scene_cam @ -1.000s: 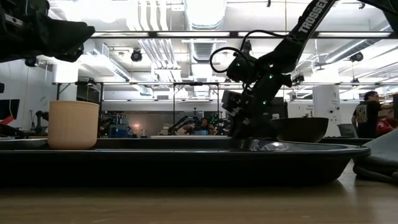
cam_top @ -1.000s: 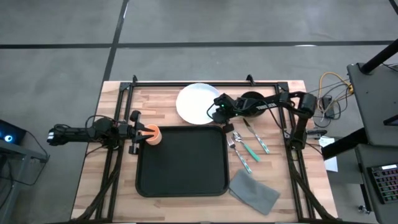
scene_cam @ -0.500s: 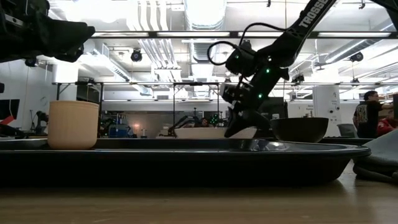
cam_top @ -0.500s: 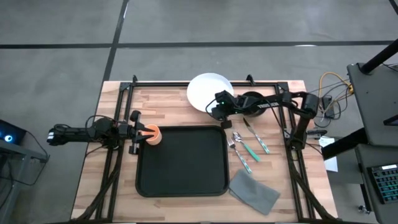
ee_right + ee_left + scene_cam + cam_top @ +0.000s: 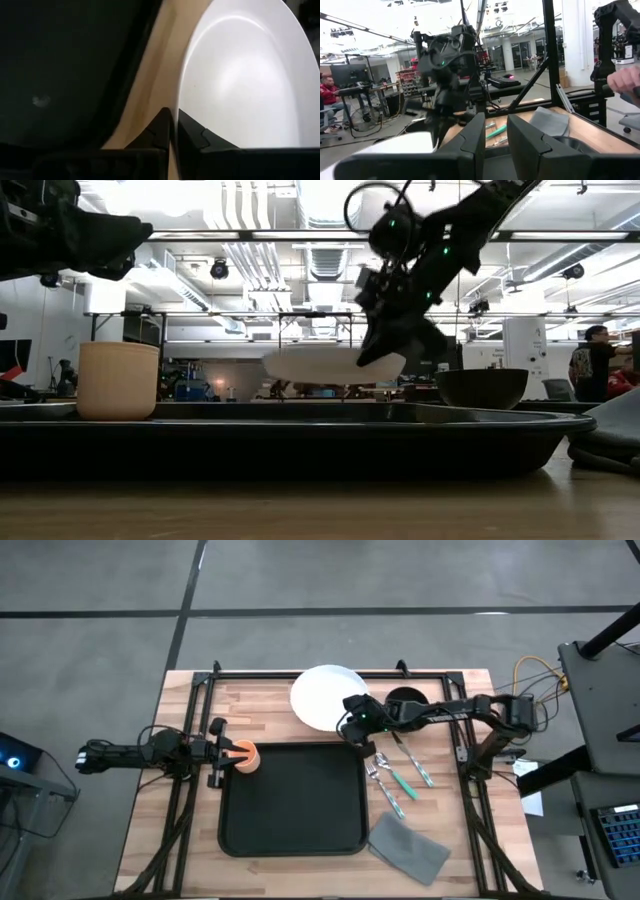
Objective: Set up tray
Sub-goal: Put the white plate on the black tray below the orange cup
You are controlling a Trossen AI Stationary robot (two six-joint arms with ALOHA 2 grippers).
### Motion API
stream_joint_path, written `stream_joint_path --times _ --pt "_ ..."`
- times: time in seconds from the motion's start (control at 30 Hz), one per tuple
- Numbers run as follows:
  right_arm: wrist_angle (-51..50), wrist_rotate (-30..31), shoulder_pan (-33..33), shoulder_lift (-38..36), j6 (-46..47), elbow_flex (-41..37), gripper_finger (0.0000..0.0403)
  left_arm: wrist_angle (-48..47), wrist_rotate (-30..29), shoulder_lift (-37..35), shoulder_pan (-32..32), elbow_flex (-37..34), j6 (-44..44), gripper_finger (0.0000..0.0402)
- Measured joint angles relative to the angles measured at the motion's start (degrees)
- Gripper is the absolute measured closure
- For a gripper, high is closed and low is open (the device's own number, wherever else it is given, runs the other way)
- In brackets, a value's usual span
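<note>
The large black tray (image 5: 292, 830) lies on the wooden table, seen edge-on in the low view (image 5: 300, 435). An orange cup (image 5: 247, 757) stands upright on its base in the tray's far left corner (image 5: 117, 380). My left gripper (image 5: 228, 752) hovers just left of and above the cup, open by a narrow gap (image 5: 496, 135). My right gripper (image 5: 350, 727) is shut on the round white plate (image 5: 322, 695), which floats past the tray's far edge (image 5: 330, 365). My right gripper pinches the plate's rim (image 5: 176, 102) on the side nearest the tray, one finger above it and one below. The fingers (image 5: 385, 350) come slanting down from the right. The plate is lifted clear and hangs nearly level.
A black bowl (image 5: 405, 703) sits right of the plate. A fork and teal-handled cutlery (image 5: 400, 775) lie right of the tray, a grey folded cloth (image 5: 408, 848) nearer. People show in the room behind (image 5: 585, 365), and a hand (image 5: 625, 80).
My right gripper, holding the plate's rim, has risen. The plate has left the table and now hangs clear above it, about level, after first shifting slightly toward the far right.
</note>
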Motion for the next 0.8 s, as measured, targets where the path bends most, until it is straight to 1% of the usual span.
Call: stream_joint_path --times 0.13,0.23,0.47,0.67,0.73,0.8 --pt "-2.66 0.0 3.13 -2.36 -2.12 -0.03 0.0395 -0.14 -0.01 0.59 0.0 0.0 0.0 0.034" --pt "-2.86 -0.1 5.57 -3.17 -2.78 -0.09 0.0395 -0.11 -0.01 1.01 0.0 0.0 0.0 0.034" --pt "-3.0 -0.19 10.89 -1.87 -6.04 -0.09 0.0394 -0.09 0.0 0.98 0.0 0.0 0.0 0.034" --pt "-2.97 -0.38 13.75 -1.51 -7.57 -0.09 0.0394 -0.08 0.0 0.98 -0.01 0.02 0.0 0.034" --pt "-3.04 -1.36 14.43 -1.62 -7.95 -0.09 0.0394 -0.07 0.0 0.96 0.0 0.02 0.0 0.034" --pt "-2.84 -3.87 14.8 -1.71 -8.26 -0.09 0.0394 -0.07 0.0 0.97 0.0 0.0 0.0 0.034"
